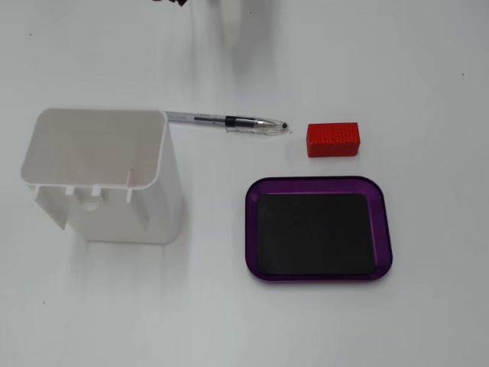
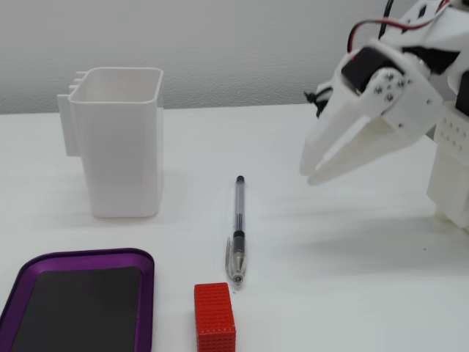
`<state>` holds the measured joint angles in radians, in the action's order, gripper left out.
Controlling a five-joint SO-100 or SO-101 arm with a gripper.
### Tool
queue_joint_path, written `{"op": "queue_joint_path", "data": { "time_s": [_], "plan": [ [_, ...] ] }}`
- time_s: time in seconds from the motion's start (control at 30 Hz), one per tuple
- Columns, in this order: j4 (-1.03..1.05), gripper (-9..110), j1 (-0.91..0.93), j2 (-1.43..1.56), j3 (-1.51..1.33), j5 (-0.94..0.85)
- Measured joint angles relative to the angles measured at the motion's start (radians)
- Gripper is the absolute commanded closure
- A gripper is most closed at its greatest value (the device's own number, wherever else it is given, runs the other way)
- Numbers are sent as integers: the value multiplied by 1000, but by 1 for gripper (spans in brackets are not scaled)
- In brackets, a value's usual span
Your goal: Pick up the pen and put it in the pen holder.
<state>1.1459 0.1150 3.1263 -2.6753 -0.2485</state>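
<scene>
The pen (image 1: 229, 122) lies flat on the white table, its tip toward the red block and its tail end by the pen holder's corner. In a fixed view from the front, the pen (image 2: 237, 227) points its tip toward the camera. The pen holder (image 1: 164, 199) (image 2: 121, 161), a tall white box, stands upright and empty to the pen's left. My gripper (image 2: 310, 174) hangs in the air above and to the right of the pen, fingertips close together, holding nothing. It is partly in the top-down fixed view, at the top edge.
A red block (image 1: 332, 139) (image 2: 214, 317) sits just past the pen's tip. A purple-rimmed black tray (image 1: 250, 229) (image 2: 80, 258) lies flat near it. The arm's white base (image 2: 451, 169) stands at the right edge.
</scene>
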Motion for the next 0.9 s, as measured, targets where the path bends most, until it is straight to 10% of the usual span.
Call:
{"op": "queue_joint_path", "data": {
  "time_s": [0.53,0.9],
  "plan": [
    [32,78,-11,-1230,652,100],
    [-55,78,-3,-1466,718,124]
  ]
}}
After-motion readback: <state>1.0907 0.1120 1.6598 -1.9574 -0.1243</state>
